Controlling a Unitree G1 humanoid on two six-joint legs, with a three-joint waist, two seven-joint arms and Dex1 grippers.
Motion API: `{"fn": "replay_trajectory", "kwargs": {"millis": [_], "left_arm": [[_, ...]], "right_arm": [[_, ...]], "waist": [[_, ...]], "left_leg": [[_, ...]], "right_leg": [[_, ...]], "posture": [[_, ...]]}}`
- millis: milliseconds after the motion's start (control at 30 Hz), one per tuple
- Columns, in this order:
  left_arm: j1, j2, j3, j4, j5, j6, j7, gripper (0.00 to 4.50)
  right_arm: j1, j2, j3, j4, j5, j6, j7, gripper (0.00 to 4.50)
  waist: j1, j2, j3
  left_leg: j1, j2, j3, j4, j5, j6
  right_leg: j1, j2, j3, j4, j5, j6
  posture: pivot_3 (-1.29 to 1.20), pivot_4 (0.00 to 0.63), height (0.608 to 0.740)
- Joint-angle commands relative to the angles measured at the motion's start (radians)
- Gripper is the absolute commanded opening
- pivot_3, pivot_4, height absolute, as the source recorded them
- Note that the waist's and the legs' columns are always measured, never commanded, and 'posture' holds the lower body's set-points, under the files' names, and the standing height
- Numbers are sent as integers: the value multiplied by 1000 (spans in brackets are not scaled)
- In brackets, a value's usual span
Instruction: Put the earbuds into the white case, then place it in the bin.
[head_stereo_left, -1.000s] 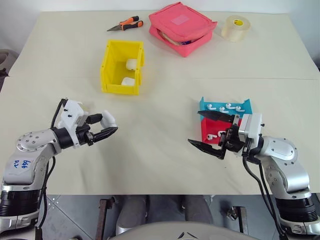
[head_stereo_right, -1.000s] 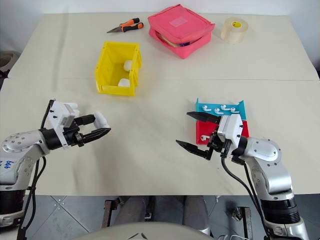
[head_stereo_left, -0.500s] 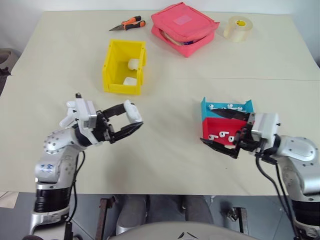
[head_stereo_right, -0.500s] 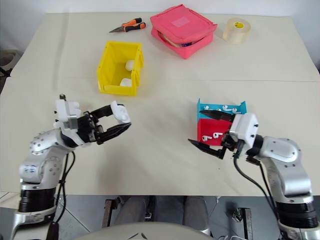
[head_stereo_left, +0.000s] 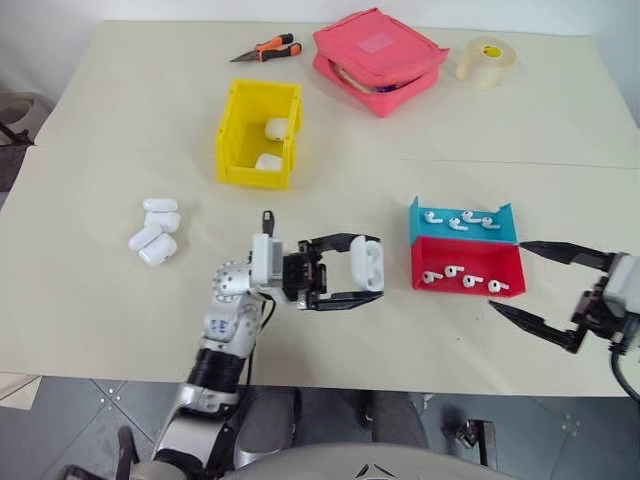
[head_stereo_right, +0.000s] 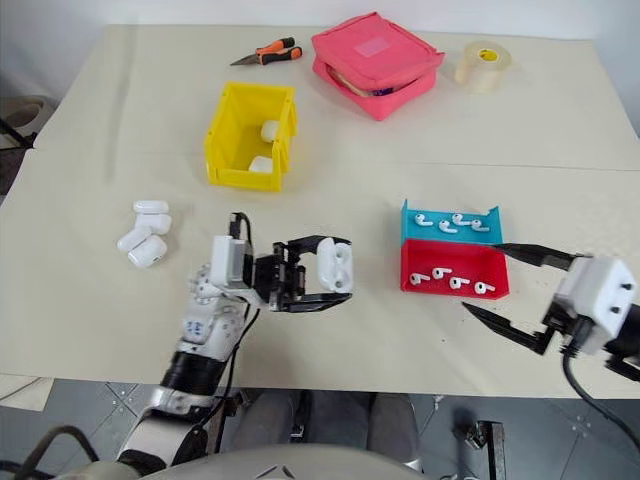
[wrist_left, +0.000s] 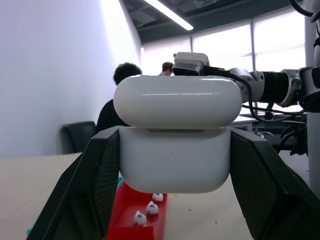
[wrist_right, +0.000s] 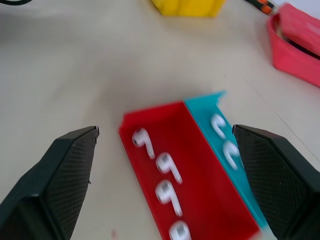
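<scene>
- Left gripper (head_stereo_left: 352, 272) clamped on the white case (head_stereo_left: 367, 266), lid open, swung from the robot's left side to the middle within the last second.
- Right gripper (head_stereo_left: 545, 292) spread wide and empty, drawn back from over the trays to their right edge.
- Result: case now held out toward the red tray (head_stereo_left: 468, 264) and blue tray (head_stereo_left: 462, 206), just left of them; likely set-up for loading, lid already open.
- Earbuds (head_stereo_left: 463, 281) lying loose in both trays, between the two grippers, nearer the right one.
- Four spare cases (head_stereo_left: 155, 230) grouped on the table, left of the arm.
- Bin (head_stereo_left: 235, 140) farther back, well apart from the held case, two cases already inside.
</scene>
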Motion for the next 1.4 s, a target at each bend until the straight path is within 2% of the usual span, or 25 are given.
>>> {"fn": "replay_trajectory", "kwargs": {"millis": [33, 167, 233, 300, 400, 467, 667, 867, 967, 1133, 1400], "left_arm": [[-29, -25, -6, 58, -3, -68, -44, 2807], [-32, -23, -14, 56, -15, -61, -83, 2807], [-28, -17, -14, 45, -18, -36, -80, 2807], [-26, -10, -13, 35, -18, -18, -75, 2807], [-29, -10, -21, 28, -1, -9, -57, 2807], [-30, -11, -28, 20, 7, 0, -43, 2807], [-27, -15, -47, -4, 17, 22, 4, 2807], [-18, -13, -60, -32, 19, 43, 39, 2807], [-19, -14, -65, -39, 20, 48, 52, 2807], [-22, -14, -70, -43, 19, 55, 65, 2807], [-32, -12, -77, -52, 15, 72, 72, 2807]], "right_arm": [[65, -8, -97, 68, -18, -36, 63, 4500], [89, -45, -89, 109, -43, -42, 111, 4500], [50, -90, -55, 124, -57, -17, 114, 4500], [-28, -168, 16, 134, -68, 45, 108, 4500], [-117, -302, 185, 146, -179, 114, 100, 4500], [-206, -354, 297, 167, -238, 143, 75, 4500], [-399, -377, 500, 219, -307, 175, 92, 4500], [-487, -381, 597, 257, -380, 171, 104, 4500], [-491, -386, 611, 260, -398, 166, 116, 3822], [-472, -392, 618, 259, -414, 149, 141, 2128], [-485, -375, 648, 296, -457, 106, 136, 2128]], "waist": [[-2, 0, 0], [-5, 0, 0], [-5, 0, 0], [-9, 1, -1], [-7, 3, -2], [-2, 3, -2], [4, 3, -2], [-1, 3, -2], [-2, 3, -2], [-2, 3, -2], [-2, 3, -2]], "left_leg": [[0, 0, 0, 0, 0, 0], [0, 0, 0, -1, 0, 0], [1, 0, 1, 0, 0, 1], [1, 1, 1, 0, 0, 1], [2, 1, -4, 0, 0, 1], [1, 1, -6, 0, 0, 1], [-3, -1, -10, 1, 0, 2], [-3, -1, -10, 1, 0, 2], [-3, -1, -10, 1, 0, 2], [-3, -1, -9, 1, 0, 2], [-3, -1, -9, 1, 0, 2]], "right_leg": [[0, 0, 0, 0, 0, 0], [0, 0, 0, -1, 0, 0], [0, 0, 1, -1, 1, 1], [0, 0, 1, -1, 1, 2], [0, -1, 1, -1, 2, 2], [0, -1, 0, -2, 2, 2], [-1, -2, -2, -4, 2, 2], [-1, -2, -3, -4, 3, 2], [-1, -2, -3, -4, 3, 2], [-1, -2, -3, -4, 3, 3], [-1, -2, -3, -4, 3, 3]], "posture": [[0, 150, 740], [0, 150, 740], [0, 150, 740], [0, 150, 740], [0, 150, 740], [0, 150, 740], [0, 150, 740], [0, 150, 740], [0, 150, 740], [0, 150, 740], [0, 150, 740]]}}
